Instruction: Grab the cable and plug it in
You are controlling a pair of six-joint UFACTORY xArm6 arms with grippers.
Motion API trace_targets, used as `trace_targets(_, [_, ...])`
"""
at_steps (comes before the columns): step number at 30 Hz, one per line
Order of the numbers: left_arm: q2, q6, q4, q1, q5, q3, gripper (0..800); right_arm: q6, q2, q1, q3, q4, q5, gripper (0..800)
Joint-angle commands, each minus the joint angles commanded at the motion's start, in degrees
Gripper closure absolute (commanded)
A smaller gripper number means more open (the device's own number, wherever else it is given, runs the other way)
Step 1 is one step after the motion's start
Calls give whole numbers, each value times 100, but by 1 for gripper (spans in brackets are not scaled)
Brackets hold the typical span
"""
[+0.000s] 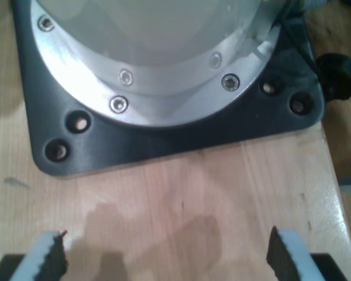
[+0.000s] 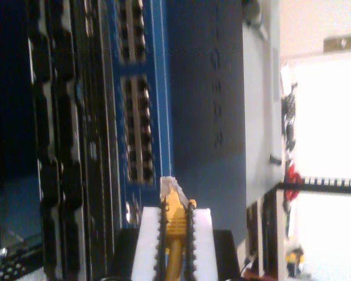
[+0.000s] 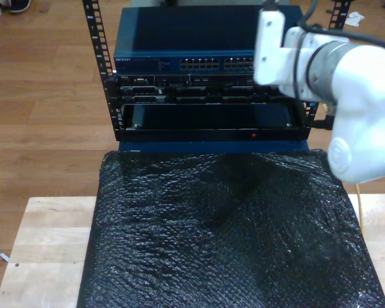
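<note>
My second gripper [image 2: 175,225] is shut on the yellow cable [image 2: 175,219], pinched between its white pads. The cable's clear plug [image 2: 170,188] sticks out past the fingertips, close to the blue switch [image 2: 158,88] and its rows of ports [image 2: 137,126], but apart from them. In the exterior view my second arm [image 3: 337,77] reaches from the exterior view's right to the front of the blue switch [image 3: 154,63] in the rack. A thin stretch of yellow cable [image 3: 360,205] shows below that arm. My first gripper [image 1: 167,254] is open over bare wood, nothing between its fingers.
A black sheet [image 3: 224,231] covers most of the wooden table [image 3: 45,244]. Darker rack units [image 3: 205,96] sit under the switch between black rack posts [image 3: 99,58]. An arm's black base plate [image 1: 164,140] with a silver flange [image 1: 164,99] is bolted to the wood ahead of my first gripper.
</note>
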Motion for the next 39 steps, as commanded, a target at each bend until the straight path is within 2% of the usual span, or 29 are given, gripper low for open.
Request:
trace_targets(3, [0, 9, 0, 0, 0, 0, 0, 0, -18, 35, 211, -35, -70, 800])
trace_targets(9, [0, 9, 0, 0, 0, 0, 0, -114, -26, 70, 686, -123, -1020, 800])
trace_targets(15, [0, 0, 0, 0, 0, 0, 0, -220, -35, 70, 905, -202, -1099, 800])
trace_targets(19, [0, 0, 0, 0, 0, 0, 0, -220, -9, 79, 905, -202, -1178, 800])
trace_targets(24, [0, 0, 0, 0, 0, 0, 0, -220, 26, 79, 985, -246, -1776, 800])
trace_targets(39, [0, 0, 0, 0, 0, 0, 0, -220, 281, 44, 985, -457, -1987, 800])
